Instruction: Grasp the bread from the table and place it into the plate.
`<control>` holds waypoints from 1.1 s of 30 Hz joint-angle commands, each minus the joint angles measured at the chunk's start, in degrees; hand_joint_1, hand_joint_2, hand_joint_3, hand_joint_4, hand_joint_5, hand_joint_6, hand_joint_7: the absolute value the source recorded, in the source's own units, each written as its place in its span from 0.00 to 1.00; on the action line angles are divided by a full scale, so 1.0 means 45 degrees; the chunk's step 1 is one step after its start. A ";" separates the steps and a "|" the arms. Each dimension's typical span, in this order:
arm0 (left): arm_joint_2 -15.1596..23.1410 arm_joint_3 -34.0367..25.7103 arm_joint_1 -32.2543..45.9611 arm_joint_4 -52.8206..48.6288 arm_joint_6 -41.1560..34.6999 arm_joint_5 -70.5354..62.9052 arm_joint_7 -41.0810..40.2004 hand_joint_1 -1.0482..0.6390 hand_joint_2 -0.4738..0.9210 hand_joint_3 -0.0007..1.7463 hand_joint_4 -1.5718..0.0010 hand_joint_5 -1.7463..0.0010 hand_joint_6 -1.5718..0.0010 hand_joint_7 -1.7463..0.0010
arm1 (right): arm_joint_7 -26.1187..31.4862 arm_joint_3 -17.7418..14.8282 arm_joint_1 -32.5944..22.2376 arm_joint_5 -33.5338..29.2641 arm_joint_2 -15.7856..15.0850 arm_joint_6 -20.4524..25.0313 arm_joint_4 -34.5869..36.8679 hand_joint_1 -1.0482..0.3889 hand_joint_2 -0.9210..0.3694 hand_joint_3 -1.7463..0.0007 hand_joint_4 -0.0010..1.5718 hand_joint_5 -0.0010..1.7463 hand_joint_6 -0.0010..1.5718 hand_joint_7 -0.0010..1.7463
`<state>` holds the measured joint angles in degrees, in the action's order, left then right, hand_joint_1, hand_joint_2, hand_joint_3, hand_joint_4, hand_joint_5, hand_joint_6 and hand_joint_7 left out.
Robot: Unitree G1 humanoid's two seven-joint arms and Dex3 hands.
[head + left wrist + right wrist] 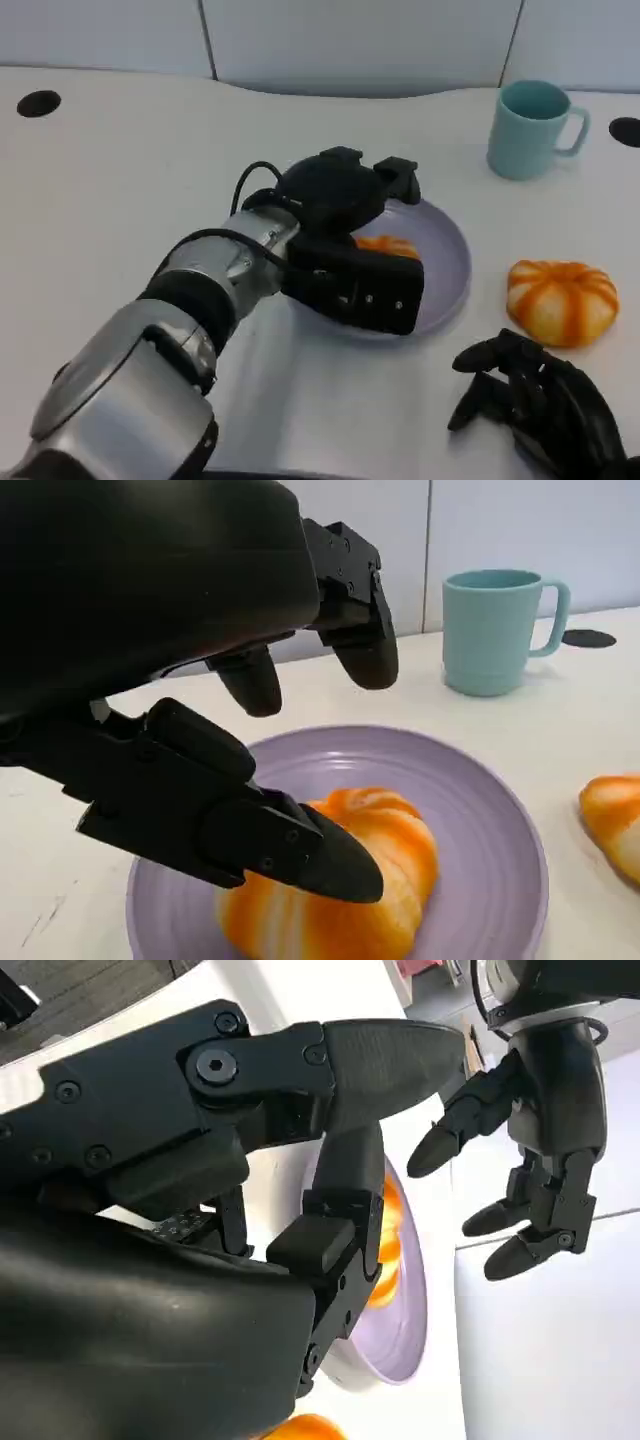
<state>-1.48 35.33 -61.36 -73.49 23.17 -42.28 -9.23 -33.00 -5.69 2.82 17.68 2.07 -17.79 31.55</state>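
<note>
From the head camera, the left hand (345, 235) hovers over the purple plate (445, 270) in the middle of the table, and an orange bread roll (388, 246) peeks out from under it, lying in the plate. A second bread roll (561, 299) sits on the table just right of the plate. The right hand (535, 400) rests low at the near right, near that second roll but not touching it, its fingers loosely curled and holding nothing. A teal mug (530, 128) stands at the far right.

The left wrist camera shows the roll on the plate (340, 890) resting on the dish; the left hand's fingers (300, 845) are spread apart above it, one tip close over its top, so the hand looks open, with no grip on it.

In the right wrist camera the right hand's fingers (350, 1200) stick out loosely, nothing between them, with the plate beyond.

The bread looks light, soft and easily squashed, its glazed crust perhaps a little slick; it is best taken gently across its wide sides.
</note>
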 commanded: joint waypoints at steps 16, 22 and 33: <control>0.1607 -0.2085 0.1076 0.0705 0.2078 0.2346 0.1290 0.10 1.00 0.10 1.00 0.53 1.00 0.57 | 0.0138 -0.0109 -0.0117 -0.0006 -0.0084 0.0127 0.0307 0.44 0.00 0.80 0.43 0.87 0.44 0.61; 0.2017 -0.2897 0.1810 0.1192 0.3012 0.3124 0.1434 0.10 1.00 0.13 1.00 0.52 1.00 0.61 | 0.0454 -0.0094 -0.0143 -0.0117 -0.0118 0.0251 0.0079 0.43 0.00 0.79 0.43 0.88 0.43 0.62; 0.2812 -0.5056 0.3815 0.3404 0.4392 0.5928 0.3301 0.12 1.00 0.17 1.00 0.46 0.88 0.75 | 0.0320 -0.0435 0.0259 -0.0007 -0.0196 -0.0279 0.0843 0.44 0.00 0.79 0.42 0.88 0.42 0.63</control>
<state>9.63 14.24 -46.85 -60.94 41.43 -18.08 3.31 -31.56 -6.70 3.90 17.41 1.90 -18.39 32.97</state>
